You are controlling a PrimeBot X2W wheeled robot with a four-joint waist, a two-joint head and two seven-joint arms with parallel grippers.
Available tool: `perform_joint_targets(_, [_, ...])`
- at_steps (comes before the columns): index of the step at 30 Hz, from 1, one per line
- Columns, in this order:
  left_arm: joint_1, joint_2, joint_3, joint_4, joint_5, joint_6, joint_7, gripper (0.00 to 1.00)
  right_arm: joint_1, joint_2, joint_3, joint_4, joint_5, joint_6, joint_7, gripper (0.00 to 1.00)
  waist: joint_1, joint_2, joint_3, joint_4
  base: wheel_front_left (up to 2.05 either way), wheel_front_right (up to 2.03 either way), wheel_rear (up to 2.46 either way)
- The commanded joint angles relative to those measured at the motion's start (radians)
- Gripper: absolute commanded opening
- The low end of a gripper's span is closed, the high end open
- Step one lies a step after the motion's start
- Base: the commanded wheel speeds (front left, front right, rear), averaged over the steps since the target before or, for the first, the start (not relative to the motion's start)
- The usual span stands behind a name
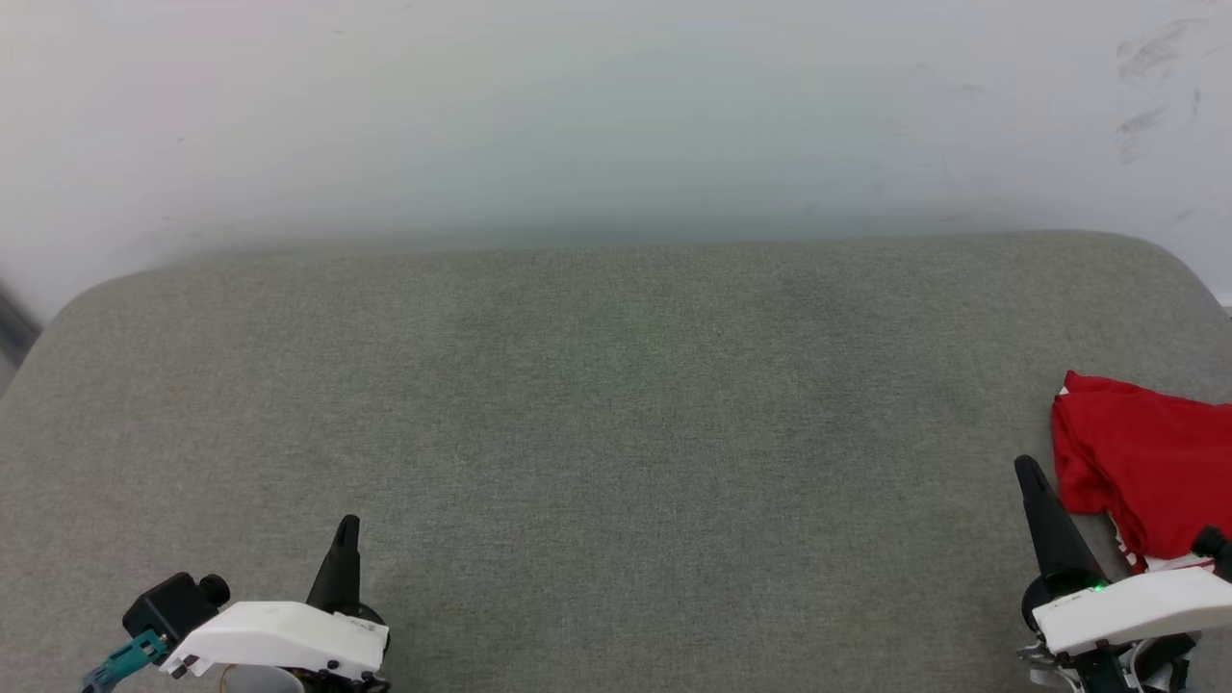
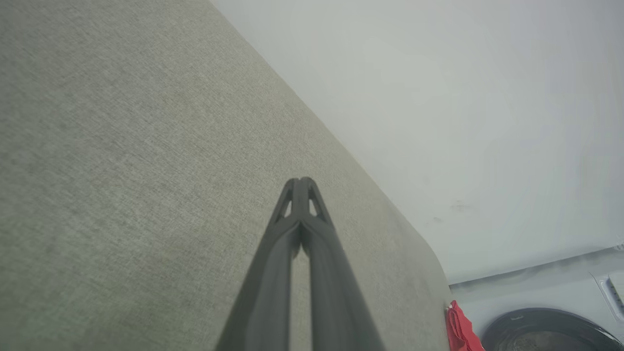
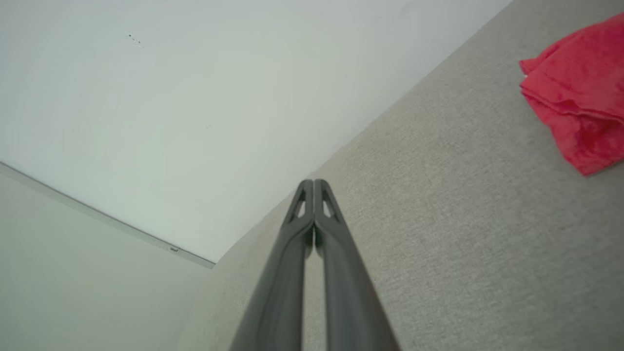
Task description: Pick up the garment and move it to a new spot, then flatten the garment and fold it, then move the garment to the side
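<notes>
The garment is a bright red bunched heap at the right edge of the grey padded table, with a bit of white and striped trim at its lower side. My right gripper is shut and empty, just left of the heap and apart from it. In the right wrist view the garment lies at the upper right, away from the shut gripper. My left gripper stands shut and empty near the front left of the table. A red sliver of the garment shows past the shut left gripper.
A pale wall rises right behind the table's rounded far edge. A dark round opening of a white appliance shows beyond the table's right end. A wall seam runs past the table's left end.
</notes>
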Motion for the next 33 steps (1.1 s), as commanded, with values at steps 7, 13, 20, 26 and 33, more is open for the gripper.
perform_joint_targets(7, [-0.034, -0.009, 0.031, -0.004, -0.079, -0.026, 0.023, 0.0, -0.035, 0.006, -0.011, 0.007, 0.093, 0.0, 0.01, 0.0, 0.0, 0.0, 0.002, 0.003, 0.0, 0.0, 0.0])
perform_joint_targets(13, [-0.04, -0.02, 0.049, -0.001, -0.134, -0.04, 0.04, 0.0, -0.044, 0.011, -0.017, 0.019, 0.158, 0.0, 0.017, 0.0, 0.0, 0.0, 0.004, 0.006, 0.0, 0.0, 0.0])
perform_joint_targets(20, [-0.048, -0.03, 0.069, 0.004, -0.195, -0.056, 0.059, 0.0, -0.052, 0.016, -0.022, 0.033, 0.229, 0.0, 0.025, 0.0, 0.0, 0.0, 0.007, 0.009, 0.0, 0.0, 0.0])
perform_joint_targets(26, [-0.054, -0.04, 0.084, 0.007, -0.244, -0.07, 0.076, 0.0, -0.058, 0.021, -0.027, 0.044, 0.287, 0.0, 0.031, 0.0, 0.0, 0.0, 0.009, 0.012, 0.0, 0.0, 0.0])
perform_joint_targets(33, [-0.059, -0.051, 0.103, 0.011, -0.297, -0.085, 0.092, 0.0, -0.065, 0.025, -0.033, 0.056, 0.351, 0.0, 0.039, 0.0, 0.0, 0.0, 0.011, 0.015, 0.0, 0.0, 0.0])
